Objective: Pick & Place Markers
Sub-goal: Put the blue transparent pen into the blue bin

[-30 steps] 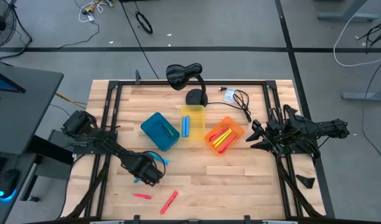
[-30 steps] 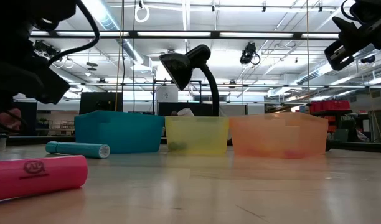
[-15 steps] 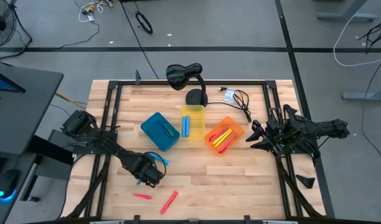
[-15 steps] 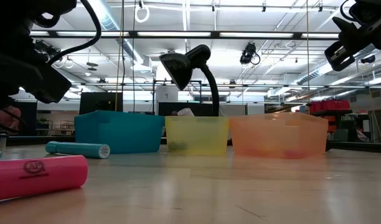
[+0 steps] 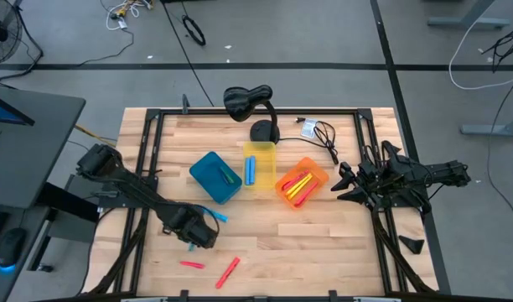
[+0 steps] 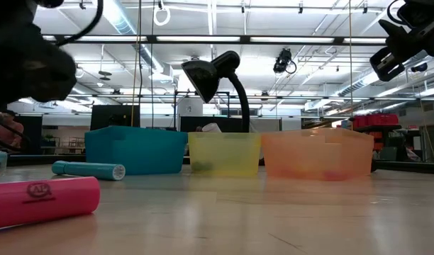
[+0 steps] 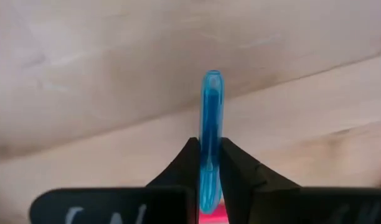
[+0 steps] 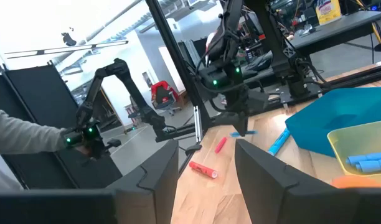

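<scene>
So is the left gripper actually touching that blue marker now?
Touching. The left wrist view shows the left gripper with both fingers pressed against the blue marker, no gap on either side.

Three bins (image 5: 260, 174) before lamp (image 5: 248, 105)

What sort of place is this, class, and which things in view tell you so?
Probably a robotics lab or workshop: a wooden table carrying two robot arms, cables on a grey floor, and open ceiling trusses with strip lights over further benches and equipment.
</scene>
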Controlling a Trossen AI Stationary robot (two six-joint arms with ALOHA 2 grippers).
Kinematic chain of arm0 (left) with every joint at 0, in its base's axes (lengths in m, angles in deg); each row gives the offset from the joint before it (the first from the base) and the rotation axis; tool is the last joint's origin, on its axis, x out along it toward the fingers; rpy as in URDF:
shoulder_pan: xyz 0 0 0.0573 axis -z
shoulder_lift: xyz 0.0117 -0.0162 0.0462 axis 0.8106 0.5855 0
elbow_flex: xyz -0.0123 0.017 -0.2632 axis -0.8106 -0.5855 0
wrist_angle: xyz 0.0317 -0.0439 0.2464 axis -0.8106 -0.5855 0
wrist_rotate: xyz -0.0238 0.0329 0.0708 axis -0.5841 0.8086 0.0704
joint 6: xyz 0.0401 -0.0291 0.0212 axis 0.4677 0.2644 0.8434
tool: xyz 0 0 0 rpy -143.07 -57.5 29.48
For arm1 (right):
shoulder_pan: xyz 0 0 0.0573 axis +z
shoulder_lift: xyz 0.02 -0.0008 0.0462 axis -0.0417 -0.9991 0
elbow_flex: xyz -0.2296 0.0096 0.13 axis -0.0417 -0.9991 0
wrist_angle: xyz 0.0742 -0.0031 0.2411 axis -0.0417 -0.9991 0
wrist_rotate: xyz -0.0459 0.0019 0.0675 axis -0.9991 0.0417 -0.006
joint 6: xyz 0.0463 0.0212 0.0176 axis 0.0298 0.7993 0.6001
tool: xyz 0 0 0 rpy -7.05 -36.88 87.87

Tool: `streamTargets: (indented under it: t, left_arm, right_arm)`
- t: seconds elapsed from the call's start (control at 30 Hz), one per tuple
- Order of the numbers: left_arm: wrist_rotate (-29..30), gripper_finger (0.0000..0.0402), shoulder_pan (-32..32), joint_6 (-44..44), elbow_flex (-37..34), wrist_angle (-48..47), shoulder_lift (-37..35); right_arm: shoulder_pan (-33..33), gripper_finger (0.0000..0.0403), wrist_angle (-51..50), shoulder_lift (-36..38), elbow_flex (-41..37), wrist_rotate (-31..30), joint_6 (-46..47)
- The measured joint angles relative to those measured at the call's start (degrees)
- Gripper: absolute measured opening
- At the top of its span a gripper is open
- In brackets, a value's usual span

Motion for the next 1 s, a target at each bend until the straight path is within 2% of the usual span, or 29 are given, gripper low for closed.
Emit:
streamTargets:
  t: [0.3, 0.4, 0.63, 0.77, 1.0]
  left_arm:
    - [5.7, 0.0038, -0.1, -19.0, 0.1, 2.0, -6.6]
    - [5.9, 0.0038, -1.6, -19.8, 0.8, 2.8, -7.5]
    - [12.6, 0.0042, -5.0, -18.8, 3.1, 2.7, -7.4]
    - [13.7, 0.0039, -6.0, -18.2, 3.1, 3.5, -7.4]
    - [13.7, 0.004, -6.2, -18.2, 3.1, 3.5, -7.4]
  right_arm:
    - [0.0, 0.016, -0.1, 0.0, 0.0, 0.3, 0.3]
    - [0.0, 0.016, -0.1, 0.0, 0.0, 0.5, -0.1]
    - [0.0, 0.016, -0.1, 0.0, 0.0, 0.8, -3.1]
    - [0.0, 0.016, 0.0, 0.0, 0.0, 0.7, -6.0]
    - [0.0, 0.016, -2.2, 0.0, 0.0, -8.9, -8.6]
